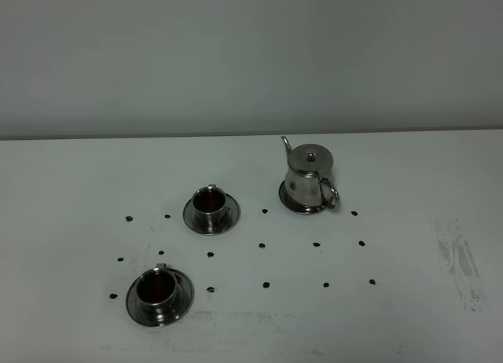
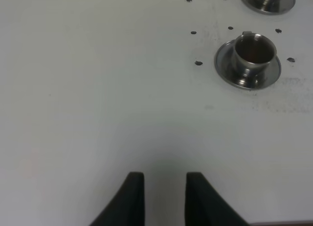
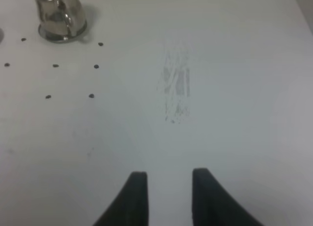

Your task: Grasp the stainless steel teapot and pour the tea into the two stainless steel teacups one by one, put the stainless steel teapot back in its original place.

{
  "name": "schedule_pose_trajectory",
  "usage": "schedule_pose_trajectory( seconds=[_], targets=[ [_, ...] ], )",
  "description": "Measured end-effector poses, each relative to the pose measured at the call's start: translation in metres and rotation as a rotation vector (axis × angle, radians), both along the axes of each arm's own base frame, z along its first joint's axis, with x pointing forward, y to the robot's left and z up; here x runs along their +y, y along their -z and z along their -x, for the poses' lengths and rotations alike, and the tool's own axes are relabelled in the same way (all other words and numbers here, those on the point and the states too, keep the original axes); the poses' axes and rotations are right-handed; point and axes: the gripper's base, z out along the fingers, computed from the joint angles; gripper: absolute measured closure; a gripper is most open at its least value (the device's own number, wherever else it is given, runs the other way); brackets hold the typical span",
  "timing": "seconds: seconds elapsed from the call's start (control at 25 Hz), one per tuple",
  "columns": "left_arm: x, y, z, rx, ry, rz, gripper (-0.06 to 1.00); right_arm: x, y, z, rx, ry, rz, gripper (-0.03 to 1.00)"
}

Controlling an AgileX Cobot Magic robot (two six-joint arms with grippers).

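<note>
Exterior high, tapered shiny steel teapot [image 1: 309, 180], cylindrical teacups [image 1: 210, 205]

High cam looks down across the table [image 1: 393, 316] toward the back wall [image 1: 251, 56], whole layout in frame. Left wrist sits low over bare table, shares near cup [image 2: 253, 52] [image 1: 159, 287]. Right wrist likewise, shares teapot [image 3: 58, 13] [image 1: 309, 177], scuff [image 3: 175, 86] [image 1: 460, 261].

The tall shiny steel teapot [image 1: 309, 179] gleams like a mirror. The two small shiny steel cups [image 1: 210, 202] [image 1: 158, 290] and their round steel saucers [image 1: 225, 222] gleam too. The white table [image 3: 234, 64] looks smooth and dull, with a rough grey scuffed patch [image 3: 175, 86] ahead of the matt black right gripper [image 3: 166, 196].
</note>
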Motion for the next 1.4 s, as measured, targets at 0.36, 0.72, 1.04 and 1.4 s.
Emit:
schedule_pose_trajectory(
  seconds=[0.36, 0.72, 1.04, 1.4],
  targets=[
    [0.0000, 0.0000, 0.0000, 0.000, 0.000, 0.000, 0.70, 0.0000, 0.0003, -0.0002, 0.000, 0.000, 0.000, 0.75],
    [0.0000, 0.0000, 0.0000, 0.000, 0.000, 0.000, 0.70, 0.0000, 0.0003, -0.0002, 0.001, 0.001, -0.001, 0.75],
    [0.0000, 0.0000, 0.0000, 0.000, 0.000, 0.000, 0.70, 0.0000, 0.0003, -0.0002, 0.001, 0.001, -0.001, 0.75],
    [0.0000, 0.0000, 0.0000, 0.000, 0.000, 0.000, 0.70, 0.0000, 0.0003, -0.0002, 0.000, 0.000, -0.001, 0.75]
  ],
)
